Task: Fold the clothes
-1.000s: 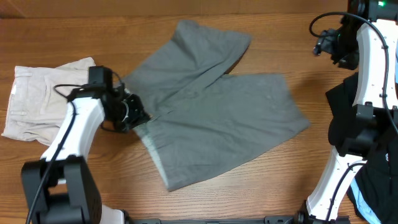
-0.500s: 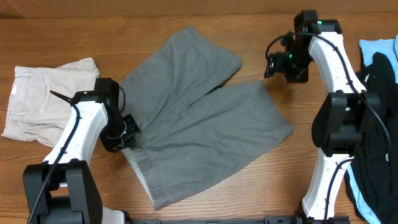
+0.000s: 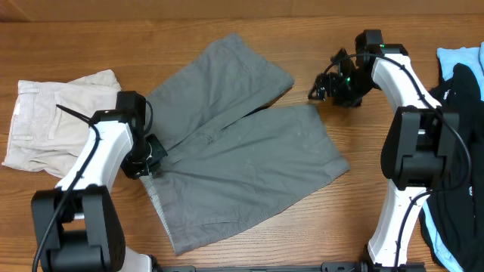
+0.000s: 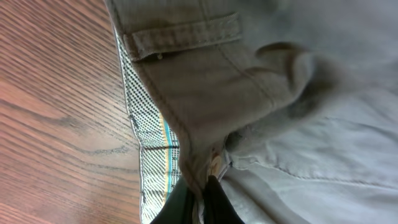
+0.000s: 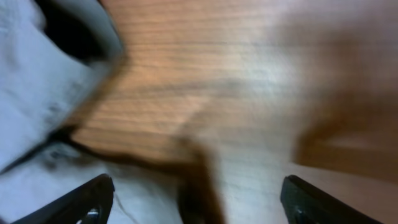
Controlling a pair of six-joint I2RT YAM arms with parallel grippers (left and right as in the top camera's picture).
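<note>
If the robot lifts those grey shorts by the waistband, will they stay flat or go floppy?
Probably floppy: the grey shorts bunch and wrinkle where the left end effector pinches their waistband. They lie thin and flat, so likely light; the legs would probably dangle.

The table (image 3: 189, 26) is made of brown wood. Thin, darker lines run across it from left to right. The wood looks smooth and a bit shiny on the far side.
</note>
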